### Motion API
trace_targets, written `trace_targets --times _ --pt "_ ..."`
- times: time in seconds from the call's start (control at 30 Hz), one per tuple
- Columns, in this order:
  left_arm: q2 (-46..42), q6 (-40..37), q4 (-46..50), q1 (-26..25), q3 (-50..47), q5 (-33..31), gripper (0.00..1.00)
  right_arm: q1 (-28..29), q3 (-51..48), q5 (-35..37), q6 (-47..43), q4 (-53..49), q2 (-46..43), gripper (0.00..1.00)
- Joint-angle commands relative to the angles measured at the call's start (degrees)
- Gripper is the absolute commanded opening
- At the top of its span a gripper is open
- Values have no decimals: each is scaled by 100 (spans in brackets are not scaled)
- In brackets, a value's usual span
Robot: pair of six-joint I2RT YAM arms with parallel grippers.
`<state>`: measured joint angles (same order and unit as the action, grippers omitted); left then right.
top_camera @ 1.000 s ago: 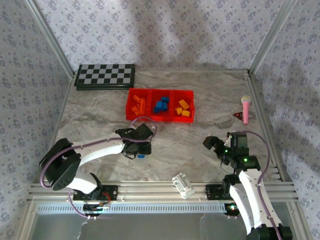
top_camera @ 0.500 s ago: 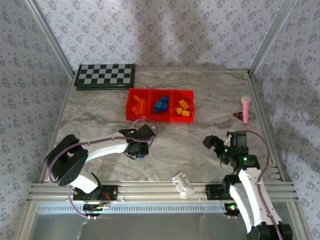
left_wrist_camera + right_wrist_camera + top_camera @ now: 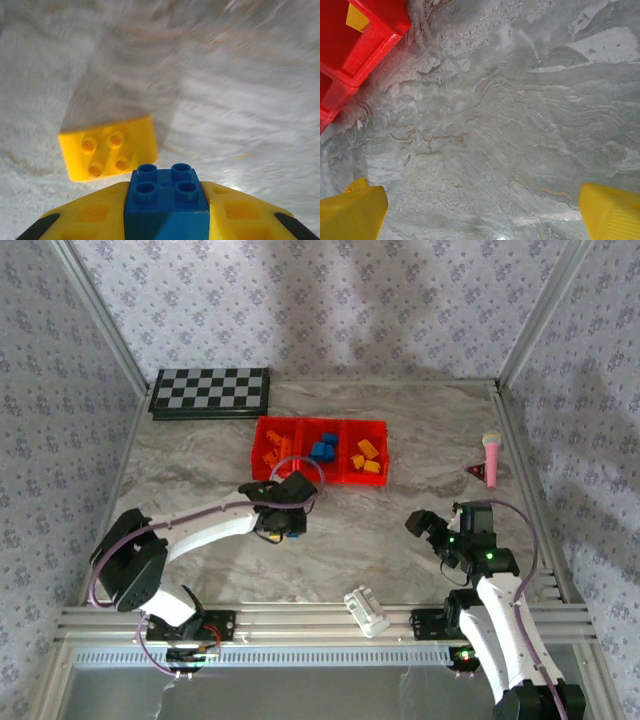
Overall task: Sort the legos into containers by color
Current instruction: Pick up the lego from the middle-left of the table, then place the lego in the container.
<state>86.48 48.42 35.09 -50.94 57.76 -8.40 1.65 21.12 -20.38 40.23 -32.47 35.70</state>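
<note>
The left gripper (image 3: 167, 216) is clamped narrowly on a blue brick (image 3: 165, 182). The brick sits stud-side up between the two yellow fingers (image 3: 95, 217). Just beyond it, a yellow brick (image 3: 107, 148) lies flat on the marble table (image 3: 240, 100), apart from the gripper.

From above, the left gripper (image 3: 281, 519) sits near the front wall of the red containers (image 3: 365, 480), three bins joined in a row. The left bin holds orange bricks (image 3: 277, 450), the middle bin blue bricks (image 3: 322, 451), and the right bin yellow bricks (image 3: 366, 455).

The step in hand looks like carrying the blue brick to the middle bin. To do it well, the brick should rise above the near wall, centre between the two dividers, and only then be let go from low down, so it cannot bounce into a neighbouring bin.

The stretch of table between gripper and bins is bare, though the arm's own cable loops close to the front wall. The right gripper (image 3: 425, 527) stands wide apart, holding nothing, well off to the right. A white boxy object (image 3: 366, 610) lies by the near edge, and a checkerboard (image 3: 210, 392) lies at the far left, both out of the path.
</note>
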Motion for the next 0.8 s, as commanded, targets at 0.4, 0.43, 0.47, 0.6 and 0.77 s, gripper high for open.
trace_targets --times 0.4,0.43,0.47,0.6,0.77 --pt "2643 -1887 878 1001 4168 256 22 -72 78 -39 -359 -376 9 100" --pt "2820 -1919 921 1053 4380 282 22 -84 69 -41 -366 -345 7 100" --pt "3008 -1941 961 1096 4569 324 22 -82 79 -12 -367 -316 7 100" --pt "3579 -1985 1181 1217 5153 438 21 -101 63 -27 -367 -287 24 100" --pt "4007 -2021 1170 1301 5313 552 22 -112 50 -2 -374 -223 116 100"
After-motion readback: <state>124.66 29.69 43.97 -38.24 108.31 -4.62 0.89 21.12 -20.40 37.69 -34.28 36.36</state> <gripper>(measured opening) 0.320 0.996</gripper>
